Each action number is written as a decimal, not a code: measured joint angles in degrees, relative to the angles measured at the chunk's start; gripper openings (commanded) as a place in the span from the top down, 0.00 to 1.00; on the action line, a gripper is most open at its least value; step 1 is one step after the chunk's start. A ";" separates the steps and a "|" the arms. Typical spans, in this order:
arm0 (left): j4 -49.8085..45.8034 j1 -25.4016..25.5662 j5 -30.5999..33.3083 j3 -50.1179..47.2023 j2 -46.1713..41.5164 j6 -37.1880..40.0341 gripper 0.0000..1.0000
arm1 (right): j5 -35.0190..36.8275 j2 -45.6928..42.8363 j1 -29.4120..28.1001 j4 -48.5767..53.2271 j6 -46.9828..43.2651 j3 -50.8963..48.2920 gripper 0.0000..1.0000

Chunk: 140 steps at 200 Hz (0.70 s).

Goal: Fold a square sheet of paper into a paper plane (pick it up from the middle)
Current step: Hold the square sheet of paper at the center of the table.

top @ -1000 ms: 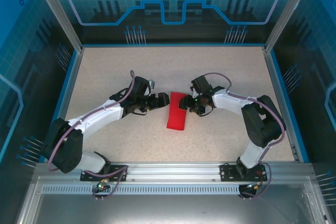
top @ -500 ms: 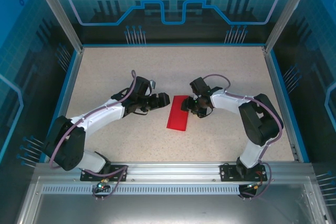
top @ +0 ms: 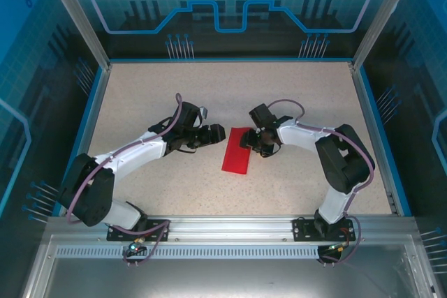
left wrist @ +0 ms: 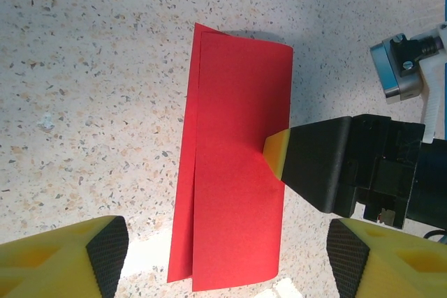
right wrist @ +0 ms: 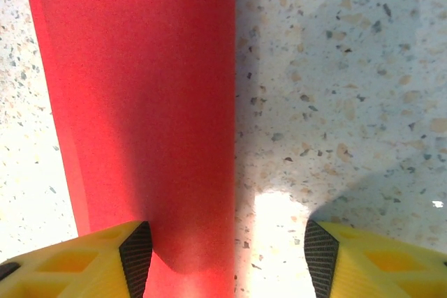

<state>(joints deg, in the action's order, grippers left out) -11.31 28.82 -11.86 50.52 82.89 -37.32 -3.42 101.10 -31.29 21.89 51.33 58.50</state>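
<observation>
The folded red paper (top: 236, 150) lies flat at the centre of the worktop (top: 140, 95). My left hand (top: 215, 132) sits just left of it, fingers apart, the sheet's lower end between them in the left wrist view. My right hand (top: 249, 142) is at its right edge, fingers apart, one fingertip (left wrist: 274, 155) touching the sheet.

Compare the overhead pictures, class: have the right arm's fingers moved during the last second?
No. The right arm's fingers have stayed in about the same place in the overhead view.
</observation>
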 measured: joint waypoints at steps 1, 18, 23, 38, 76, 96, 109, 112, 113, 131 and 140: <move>0.00 0.00 0.00 0.00 0.00 0.00 0.21 | 0.00 0.02 -0.09 -0.02 0.04 0.02 0.36; 0.02 0.00 0.02 0.00 0.00 0.00 0.22 | 0.48 0.46 -0.68 -0.04 0.31 0.72 0.35; 0.00 0.00 0.00 0.00 0.00 0.00 0.22 | 0.52 0.59 -0.92 -0.04 0.37 0.87 0.35; 0.02 0.00 0.02 0.00 0.00 0.00 0.22 | 1.09 0.96 -1.42 -0.07 0.57 1.20 0.34; 0.00 0.00 0.02 0.00 0.09 0.00 0.24 | 2.38 1.60 -1.84 1.03 0.83 2.10 0.36; 0.02 0.00 0.00 0.00 0.24 0.00 0.25 | 2.95 1.60 -1.95 1.05 1.60 2.10 0.38; 0.00 0.00 0.00 0.00 0.44 0.00 0.25 | 3.19 1.60 -2.05 1.01 2.19 2.10 0.38; 0.02 0.00 0.02 0.00 0.44 0.00 0.25 | 3.26 1.60 -2.08 0.98 2.32 2.08 0.38; 0.02 0.00 0.00 0.00 0.46 0.00 0.25 | 3.28 1.60 -2.08 0.98 2.43 2.08 0.38; 0.02 0.00 0.00 0.00 0.61 0.00 0.26 | 3.63 1.57 -2.10 0.61 3.26 1.77 0.38; 0.02 0.00 0.00 0.00 0.66 0.00 0.26 | 3.69 1.57 -2.10 0.59 3.58 1.77 0.38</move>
<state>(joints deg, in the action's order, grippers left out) -11.29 28.82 -11.86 50.52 83.55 -37.32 0.27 102.67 -33.39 22.48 54.92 60.27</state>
